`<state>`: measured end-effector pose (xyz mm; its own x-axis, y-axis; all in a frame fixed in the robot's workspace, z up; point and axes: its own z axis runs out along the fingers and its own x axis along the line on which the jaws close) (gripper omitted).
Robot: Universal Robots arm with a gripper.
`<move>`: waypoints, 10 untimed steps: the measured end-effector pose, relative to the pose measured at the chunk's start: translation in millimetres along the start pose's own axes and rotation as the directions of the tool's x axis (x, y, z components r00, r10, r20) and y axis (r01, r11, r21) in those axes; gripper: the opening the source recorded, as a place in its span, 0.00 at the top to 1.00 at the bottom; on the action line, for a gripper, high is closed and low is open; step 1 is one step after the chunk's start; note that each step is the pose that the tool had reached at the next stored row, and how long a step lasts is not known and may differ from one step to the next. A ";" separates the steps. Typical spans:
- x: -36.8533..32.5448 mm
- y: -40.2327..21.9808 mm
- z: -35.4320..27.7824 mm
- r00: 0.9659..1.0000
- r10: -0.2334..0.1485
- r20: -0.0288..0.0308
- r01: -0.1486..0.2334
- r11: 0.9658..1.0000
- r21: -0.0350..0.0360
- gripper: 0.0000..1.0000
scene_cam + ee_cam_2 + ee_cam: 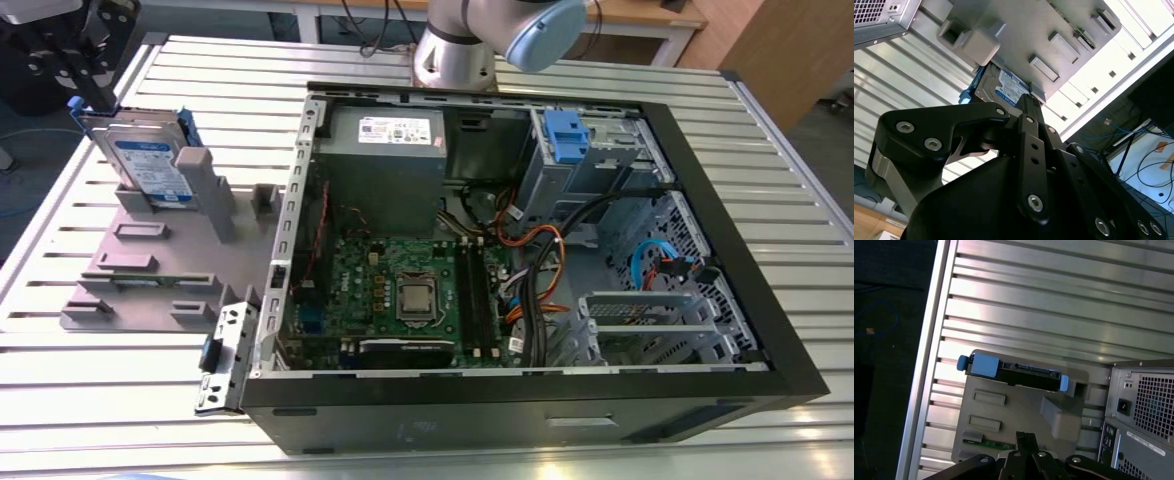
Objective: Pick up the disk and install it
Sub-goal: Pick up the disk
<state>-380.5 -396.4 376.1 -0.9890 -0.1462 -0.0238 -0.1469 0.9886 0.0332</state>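
The disk (144, 160) stands on edge in a slot of the grey plastic holder (147, 270), on the table at the exterior view's left. Its white-and-blue label faces forward and blue rails frame it. My gripper (96, 95) hangs just above the disk's top far corner, and its fingers look shut with nothing between them. In the first wrist view the fingertips (1025, 436) sit together, apart from the disk's connector edge (1014, 372) on the holder (1019, 410). The second wrist view shows the disk label (1006, 90) beyond the fingers (1029, 130).
An open computer case (747, 330) lies on the slatted metal table (747, 110) at the exterior view's right, showing motherboard, cables and power supply (387, 135). A blue bracket (567, 135) sits on the grey drive bay at its far side. The arm's base (454, 50) rises behind the case.
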 end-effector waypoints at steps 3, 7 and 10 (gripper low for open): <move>0.0 0.0 0.0 1.000 -0.004 0.000 0.004 1.000 0.000 0.89; 0.0 0.0 0.0 1.000 -0.009 0.000 0.009 1.000 0.000 0.89; 0.0 0.0 0.0 1.000 -0.013 0.000 0.013 1.000 0.000 0.89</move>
<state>-380.5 -396.4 376.1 -0.9871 -0.1586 -0.0238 -0.1593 0.9867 0.0333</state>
